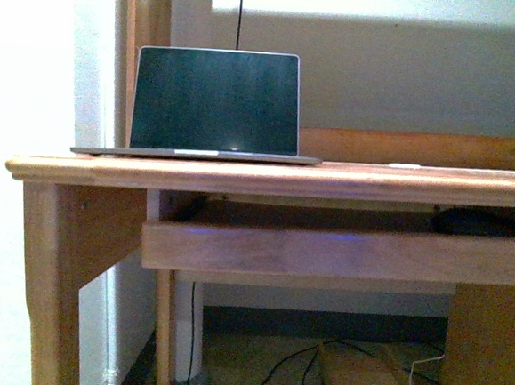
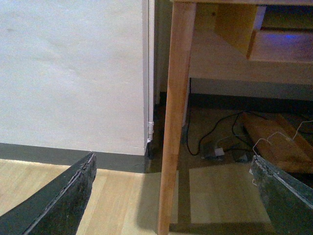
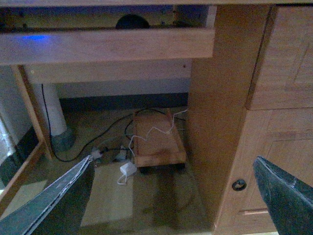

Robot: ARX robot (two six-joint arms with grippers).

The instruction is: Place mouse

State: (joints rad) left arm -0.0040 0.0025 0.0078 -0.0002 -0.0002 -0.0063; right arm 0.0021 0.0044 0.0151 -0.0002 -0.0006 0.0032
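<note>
The mouse (image 1: 482, 221) is a dark domed shape lying on the pull-out tray (image 1: 324, 251) under the desk top, at the right. In the right wrist view the mouse (image 3: 132, 21) shows as a dark dome behind the tray's front board. My right gripper (image 3: 173, 161) is open and empty, low, below the tray and facing the desk's cupboard. My left gripper (image 2: 172, 161) is open and empty, low near the floor, facing the desk's left leg (image 2: 173, 117). Neither arm shows in the front view.
An open laptop (image 1: 215, 104) stands on the wooden desk top (image 1: 277, 174) at the left. Under the desk lie cables (image 3: 110, 147) and a wooden board on castors (image 3: 159, 142). A cupboard door (image 3: 274, 147) is at the right. A white wall (image 2: 73, 73) is left of the leg.
</note>
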